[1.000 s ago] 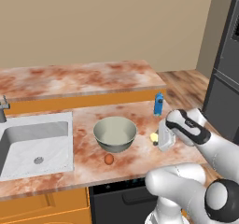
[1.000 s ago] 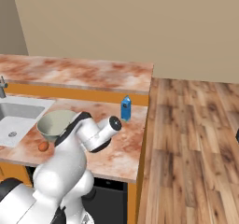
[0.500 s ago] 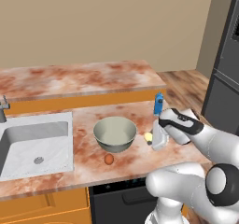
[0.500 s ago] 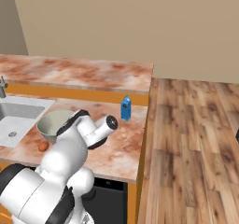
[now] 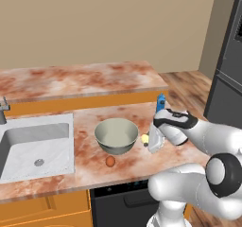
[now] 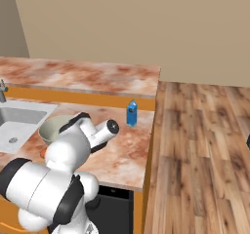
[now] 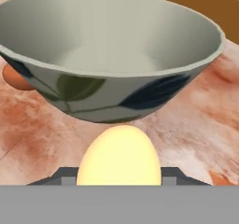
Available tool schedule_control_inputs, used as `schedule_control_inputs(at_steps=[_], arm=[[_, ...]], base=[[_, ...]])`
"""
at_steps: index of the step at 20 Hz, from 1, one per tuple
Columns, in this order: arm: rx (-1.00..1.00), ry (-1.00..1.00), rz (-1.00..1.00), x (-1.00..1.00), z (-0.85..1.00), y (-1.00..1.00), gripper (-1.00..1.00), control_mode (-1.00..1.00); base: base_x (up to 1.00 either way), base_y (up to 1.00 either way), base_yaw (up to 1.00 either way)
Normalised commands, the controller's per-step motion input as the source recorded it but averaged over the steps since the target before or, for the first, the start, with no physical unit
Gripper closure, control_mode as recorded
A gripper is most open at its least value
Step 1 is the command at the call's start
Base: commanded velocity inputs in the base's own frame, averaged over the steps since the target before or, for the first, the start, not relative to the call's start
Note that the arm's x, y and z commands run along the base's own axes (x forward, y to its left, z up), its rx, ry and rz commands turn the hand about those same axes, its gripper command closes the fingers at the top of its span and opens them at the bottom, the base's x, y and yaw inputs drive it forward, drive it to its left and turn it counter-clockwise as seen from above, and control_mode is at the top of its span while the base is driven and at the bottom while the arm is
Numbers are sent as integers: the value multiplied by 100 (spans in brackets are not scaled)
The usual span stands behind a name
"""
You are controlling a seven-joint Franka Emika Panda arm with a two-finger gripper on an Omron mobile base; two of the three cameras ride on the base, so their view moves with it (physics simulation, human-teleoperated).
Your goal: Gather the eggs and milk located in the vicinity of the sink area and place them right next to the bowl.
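- The bowl (image 5: 116, 135) sits just ahead of the gripper (image 5: 150, 141) on the counter; its smooth grey-green inside holds nothing, and dark leaf marks run round its outer wall (image 7: 116, 92).
- The pale yellow egg (image 7: 119, 157) lies right at the gripper's tips, between the gripper and the bowl; from the left base camera it shows as a small yellow spot (image 5: 145, 138) just beside the bowl's rim. The finger tips are hidden behind it, so I cannot tell whether they pinch the egg or stand apart.
- The reddish-brown egg (image 5: 110, 161) rests on the counter at the bowl's foot, on the far side of the bowl from the gripper; in the hand view it peeks out behind the bowl's edge (image 7: 14, 77).
- The milk (image 6: 131, 113) stands upright beyond the gripper, near the counter's end and well apart from the bowl.
- The sink area (image 5: 35, 143), a pale basin with a round drain, lies past the bowl, farthest from the gripper; nothing lies in it.
- The counter (image 5: 85, 155) is mottled reddish marble over orange cabinets; a wood floor (image 6: 200, 145) and a tan wall (image 6: 146, 23) lie behind it.
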Motion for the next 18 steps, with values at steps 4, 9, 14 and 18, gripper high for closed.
schedule_control_inputs(at_steps=[4,9,14,18], arm=[[0,0,0,0,-31,0,100,-100],[0,0,0,0,-5,0,100,-100],[0,0,0,6,-2,2,100,-100],[0,0,0,11,0,10,100,-100]], base=[[0,0,0],[0,0,0],[0,0,0],[0,0,0]])
